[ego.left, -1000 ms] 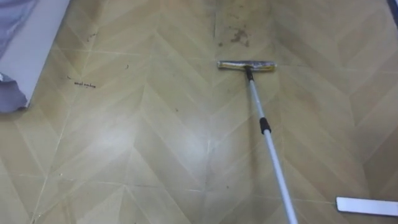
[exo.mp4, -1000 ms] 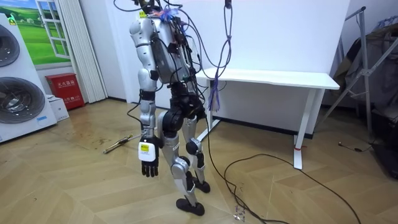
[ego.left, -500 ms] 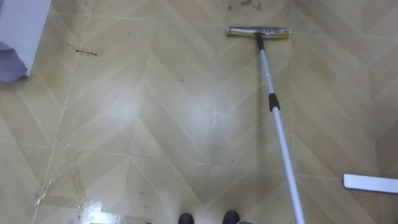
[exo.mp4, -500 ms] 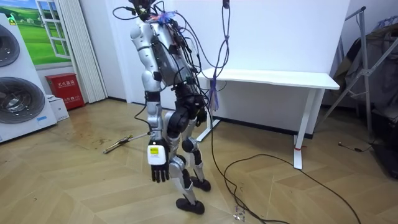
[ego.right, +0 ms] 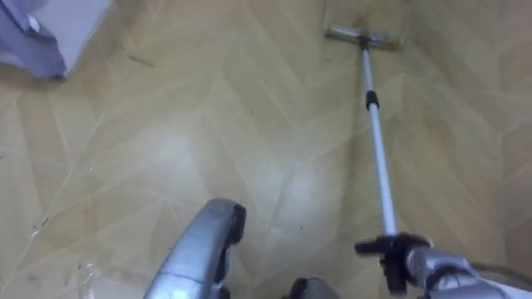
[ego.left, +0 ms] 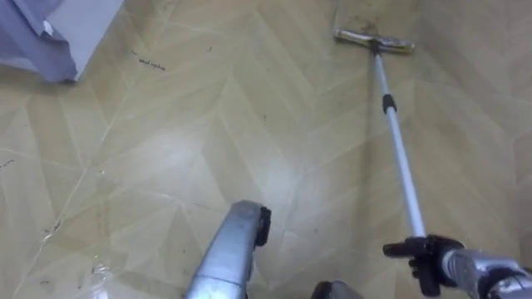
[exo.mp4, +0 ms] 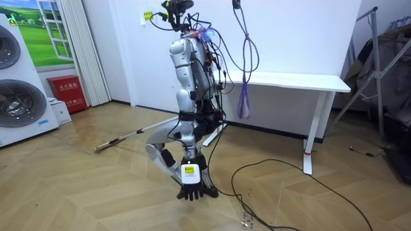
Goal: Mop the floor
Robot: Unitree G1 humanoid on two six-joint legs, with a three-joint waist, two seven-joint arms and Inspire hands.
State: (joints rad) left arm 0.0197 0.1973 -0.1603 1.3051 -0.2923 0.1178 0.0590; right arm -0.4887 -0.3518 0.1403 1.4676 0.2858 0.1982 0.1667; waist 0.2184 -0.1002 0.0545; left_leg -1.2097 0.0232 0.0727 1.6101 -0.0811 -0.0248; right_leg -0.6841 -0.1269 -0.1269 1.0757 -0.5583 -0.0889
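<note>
A mop lies stretched out ahead of me on the wooden floor. Its flat yellowish head (ego.left: pixel 374 40) rests far ahead to the right, and its white pole (ego.left: pixel 399 149) with a black collar runs back toward me. My right hand (ego.left: pixel 428 259) is at the lower right, black fingers curled round the near end of the pole. In the room view the mop (exo.mp4: pixel 128 136) slants from the floor up to my far side. My left hand (exo.mp4: pixel 191 186) hangs low beside my legs, fingers straight and empty.
A dark stain (ego.left: pixel 362 21) marks the floor by the mop head, with small dirt specks (ego.left: pixel 151 62) further left. A white cabinet with blue cloth (ego.left: pixel 46 37) stands at my far left. The room view shows a white desk (exo.mp4: pixel 289 80), washing machines (exo.mp4: pixel 19 96) and floor cables (exo.mp4: pixel 270 186).
I have stepped toward the room view's right with one leg lifted. My right hand has come into the eye view on the pole. The pole's near end is still off the floor.
</note>
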